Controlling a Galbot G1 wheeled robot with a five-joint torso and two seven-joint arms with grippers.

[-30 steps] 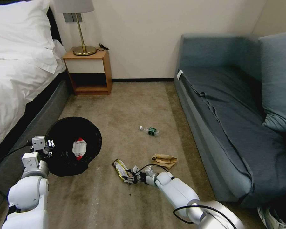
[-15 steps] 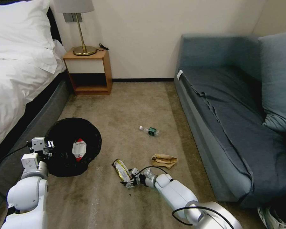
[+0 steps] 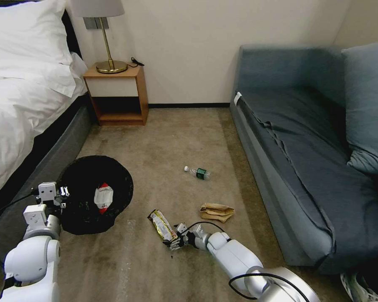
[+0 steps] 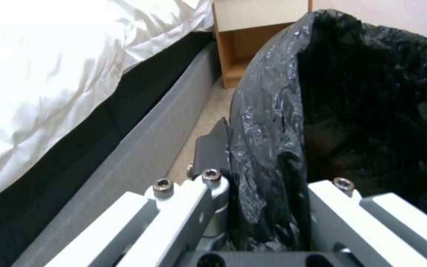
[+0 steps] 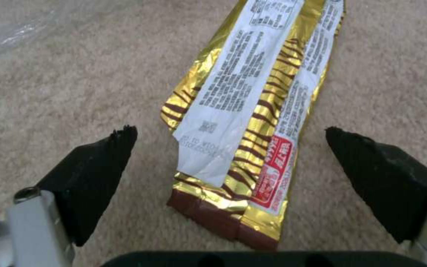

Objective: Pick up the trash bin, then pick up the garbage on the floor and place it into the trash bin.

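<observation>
From the head, the bin is held up off the floor at the near left, and the left tool pinches its rim. The wrapper lies flat by the right tool.

At the left wrist, the black bag hides the rim, so the hold might slip.

At the right wrist, the spread fingers sit on both sides of the wrapper's near end and could scrape carpet.

A gold-and-brown striped bar wrapper lies flat on the beige carpet, its white printed label and a red panel facing up. The right gripper sits low over the wrapper's near end, its two black fingertips spread wide on either side and clear of the foil.
</observation>
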